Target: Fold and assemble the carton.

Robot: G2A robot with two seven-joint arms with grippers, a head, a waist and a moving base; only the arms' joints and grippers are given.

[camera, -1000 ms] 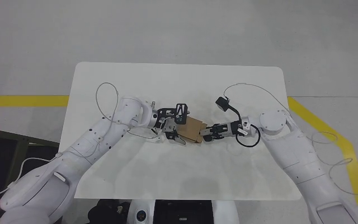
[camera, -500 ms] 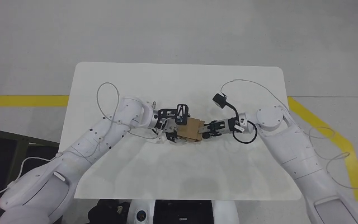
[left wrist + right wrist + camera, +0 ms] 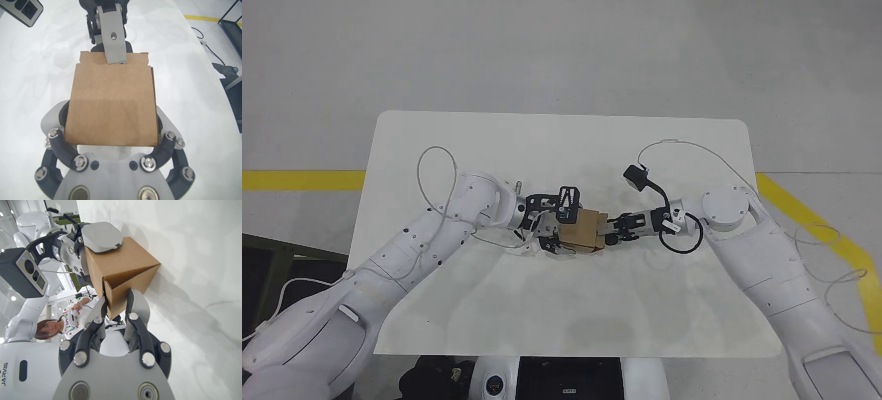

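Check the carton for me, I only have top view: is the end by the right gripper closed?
Observer: No. In the right wrist view, that end of the carton is open and you can see its inside wall.
Operator: What is the right gripper on?
Observer: The right gripper pinches the carton's end flap at the edge of that opening.
Operator: And the left?
Observer: The left gripper straddles the opposite end and clamps the two side faces.
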